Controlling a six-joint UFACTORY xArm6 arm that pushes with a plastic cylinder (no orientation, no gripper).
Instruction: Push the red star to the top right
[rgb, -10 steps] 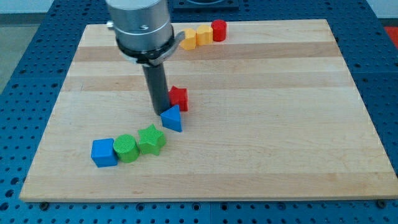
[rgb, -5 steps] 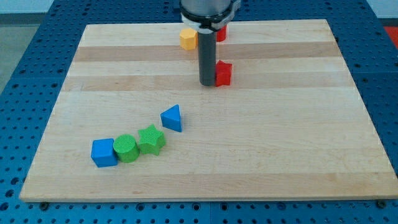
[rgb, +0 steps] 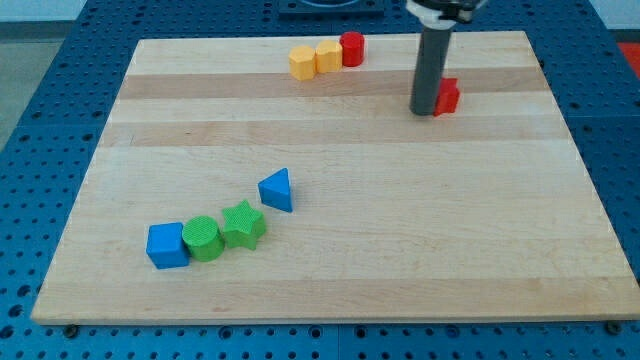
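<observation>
The red star (rgb: 448, 95) lies on the wooden board (rgb: 330, 260) in its upper right part, partly hidden by the rod. My tip (rgb: 424, 111) touches the star's left side. The dark rod rises from there out of the view's top.
A yellow block (rgb: 302, 62), a second yellow block (rgb: 327, 56) and a red cylinder (rgb: 352, 48) stand in a row at the board's top middle. A blue triangle (rgb: 278, 190) lies mid-left. A blue cube (rgb: 166, 245), a green cylinder (rgb: 202, 238) and a green star (rgb: 243, 225) sit at lower left.
My tip and the red star have moved up and to the right across the board, from beside the blue triangle to the upper right. The other blocks have stayed put.
</observation>
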